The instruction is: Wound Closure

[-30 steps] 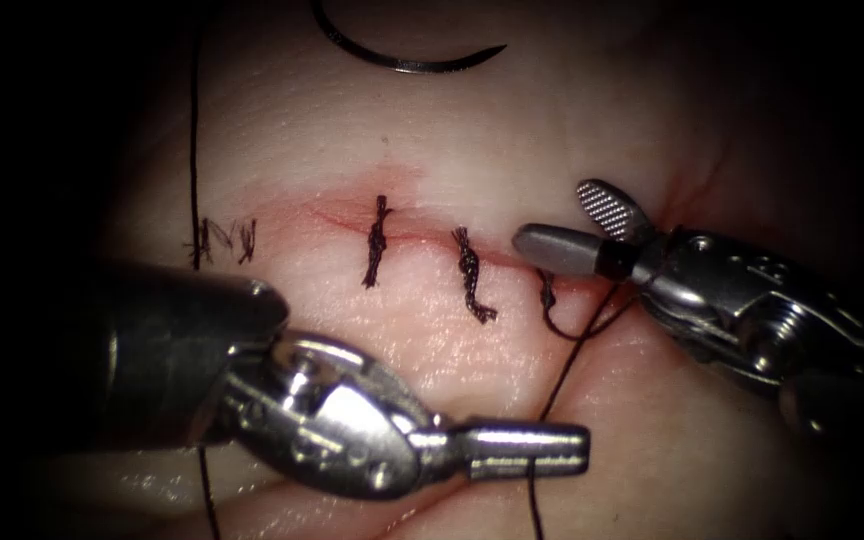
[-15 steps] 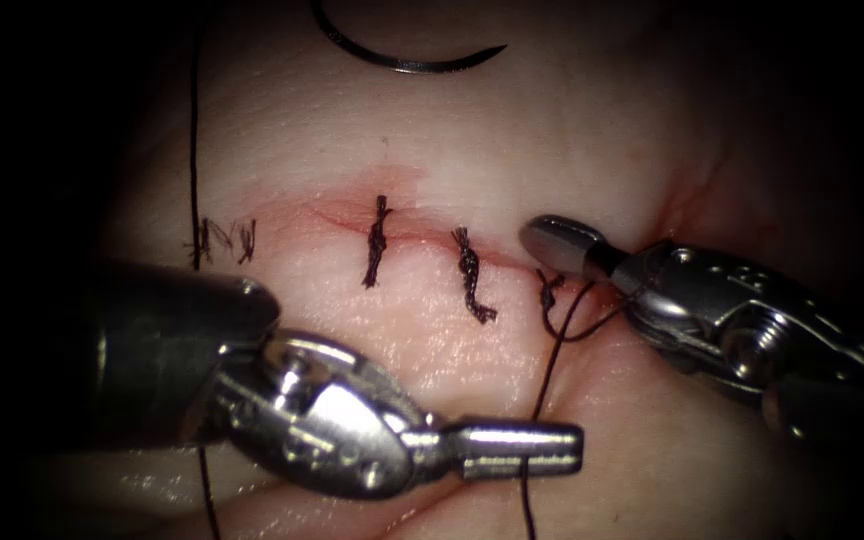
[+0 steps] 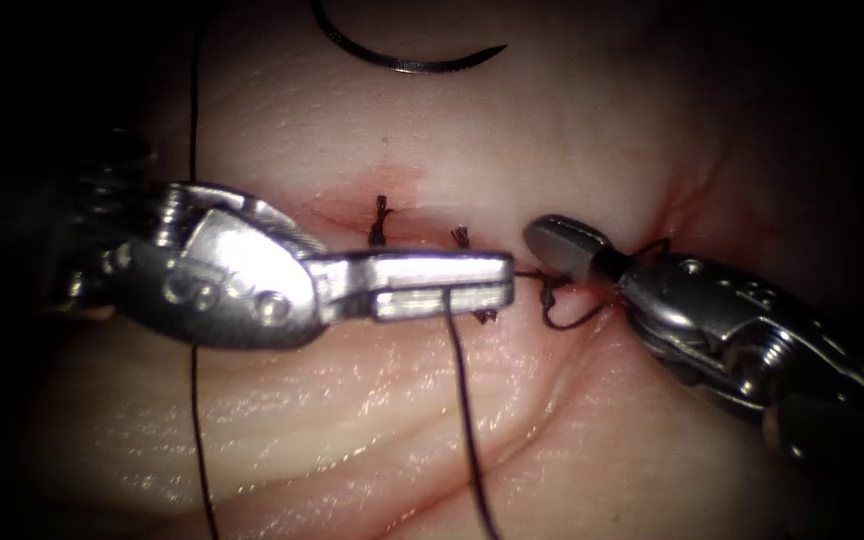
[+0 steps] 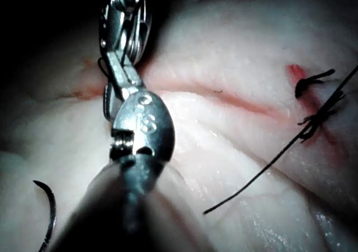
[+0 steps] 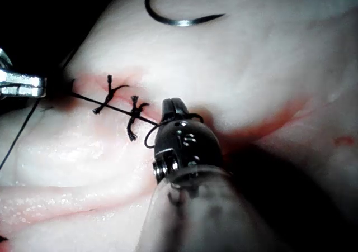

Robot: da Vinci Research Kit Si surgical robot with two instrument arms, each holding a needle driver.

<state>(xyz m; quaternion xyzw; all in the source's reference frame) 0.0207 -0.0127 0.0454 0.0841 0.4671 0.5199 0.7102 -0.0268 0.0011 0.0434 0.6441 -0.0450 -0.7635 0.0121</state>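
The left tool (image 3: pixel 492 280) lies across the cut (image 3: pixel 352 212), jaws shut on the thread (image 3: pixel 462 400), which hangs from them toward the lower edge. A short taut strand runs from its tip to the right tool (image 3: pixel 555 240), whose jaws are shut empty in front of the thread looped around it at the right end of the cut, beside a small loop (image 3: pixel 567 318). The curved needle (image 3: pixel 402 62) lies free on the tissue (image 3: pixel 352 400) beyond the cut, held by neither tool and not in the tissue. The right wrist view shows the right tool (image 5: pixel 173 107), the taut thread (image 5: pixel 89 99) and the needle (image 5: pixel 179 20). The left tool (image 4: pixel 114 73) appears in its own wrist view.
Two tied stitches (image 3: pixel 380 212) (image 3: pixel 460 237) cross the cut, partly behind the left tool's jaws. A long strand (image 3: pixel 193 120) runs down the left of the tissue. Red fluid tints the cut's edges (image 3: pixel 697 200). A deep fold (image 3: pixel 432 480) crosses the near tissue.
The left tool rose from the near tissue to the cut, carrying the thread with it. The right tool's jaws, open a second ago, have shut empty. The loop has shrunk.
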